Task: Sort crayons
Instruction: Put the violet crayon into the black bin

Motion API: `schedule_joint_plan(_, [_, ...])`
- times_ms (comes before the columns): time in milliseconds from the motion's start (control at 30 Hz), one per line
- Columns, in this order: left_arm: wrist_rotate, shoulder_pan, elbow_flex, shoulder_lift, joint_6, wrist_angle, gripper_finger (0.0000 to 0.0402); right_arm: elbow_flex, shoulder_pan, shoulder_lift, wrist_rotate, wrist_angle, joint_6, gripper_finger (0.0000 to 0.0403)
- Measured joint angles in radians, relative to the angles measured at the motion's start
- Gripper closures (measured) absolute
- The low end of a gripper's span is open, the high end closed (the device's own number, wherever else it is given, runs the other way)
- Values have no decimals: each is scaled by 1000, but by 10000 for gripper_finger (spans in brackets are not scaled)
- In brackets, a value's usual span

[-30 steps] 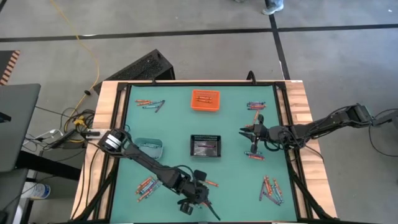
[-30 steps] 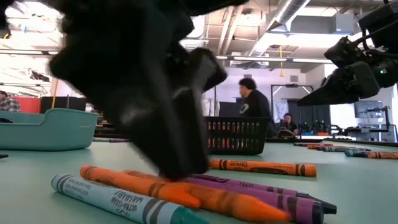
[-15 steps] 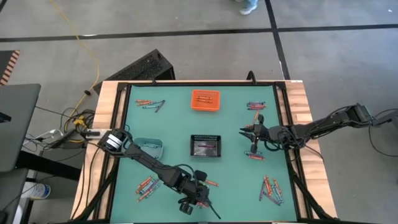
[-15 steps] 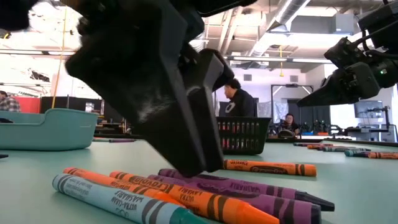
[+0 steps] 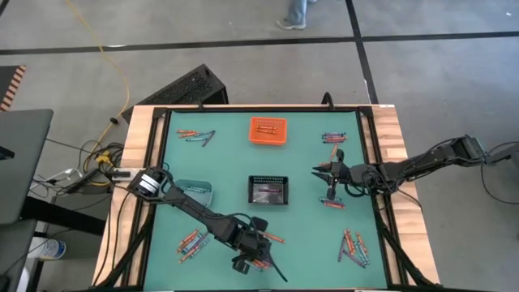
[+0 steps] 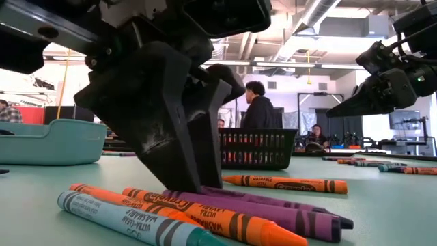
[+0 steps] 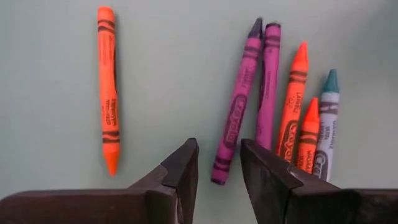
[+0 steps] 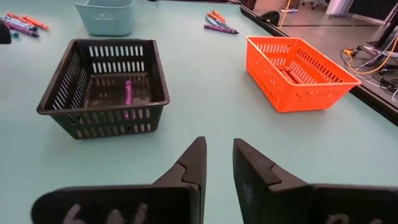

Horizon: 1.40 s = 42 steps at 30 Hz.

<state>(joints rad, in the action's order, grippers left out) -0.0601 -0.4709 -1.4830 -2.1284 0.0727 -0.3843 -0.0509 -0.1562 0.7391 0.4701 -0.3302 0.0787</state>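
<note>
Hovering low at the desk's (image 5: 162,243) near edge, left claw (image 7: 219,165) is released, fingers straddling the end of a purple crayon (image 7: 237,106), nothing gripped. Crayons (image 6: 198,212) lie clustered under it; one orange crayon (image 7: 108,121) lies apart. Right claw (image 8: 217,163) waits slightly parted, empty, facing the black bin (image 8: 102,84).

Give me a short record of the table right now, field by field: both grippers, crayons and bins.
left gripper: open, low over a purple crayon, holding nothing
right gripper: open, empty, facing the bins
black bin: one purple crayon inside
orange bin: crayons inside
teal bin: at least one crayon inside
loose crayons: several piles on the mat
</note>
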Motion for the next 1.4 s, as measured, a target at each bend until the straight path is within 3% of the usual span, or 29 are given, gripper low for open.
schedule_joint_plan(133, [-50,-1,0,0,2,-10,292,0,0,0,0,0,0,329])
schedule_joint_plan(700, [-53,1,0,0,-17,-53,295,0,0,0,0,0,0,329])
schedule_joint_plan(1067, [-59,2,0,0,-35,-66,389,0,0,0,0,0,0,329])
schedule_joint_plan(1233, [-67,2,-1,7,-41,-48,394,0,0,0,1,0,0,329])
schedule_joint_plan(1400, [-140,8,1,56,-107,-24,392,0,0,0,1,0,0,329])
